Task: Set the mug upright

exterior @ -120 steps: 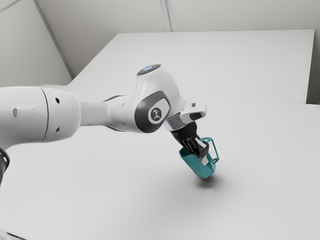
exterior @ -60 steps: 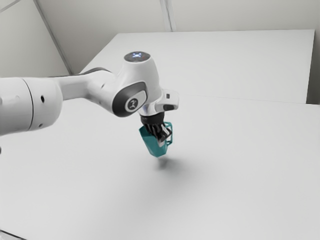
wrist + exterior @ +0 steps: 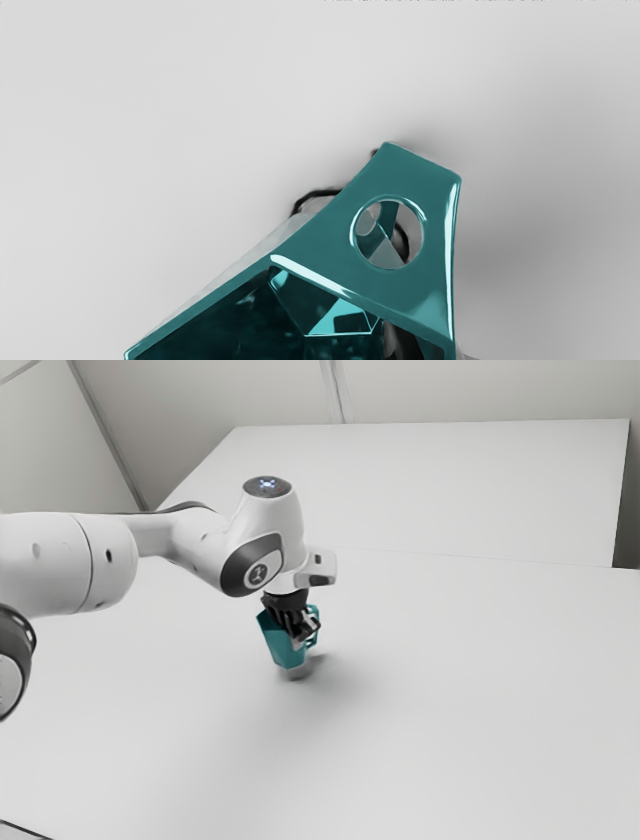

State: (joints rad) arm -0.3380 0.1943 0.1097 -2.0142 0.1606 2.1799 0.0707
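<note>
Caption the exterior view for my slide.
Gripper holding a teal mug, mouth up, over a white table.

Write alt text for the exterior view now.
A black two-finger claw grips a tilted teal mug, its handle toward the exterior view's right, at a white table. The white Franka arm reaches in from the exterior view's left.

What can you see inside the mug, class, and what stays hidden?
Dark teal, faceted walls with bright glints show inside the mug, plus a black shape near the handle, probably a finger. The wrist view's edge cuts off the rest, so contents there cannot be told.
</note>
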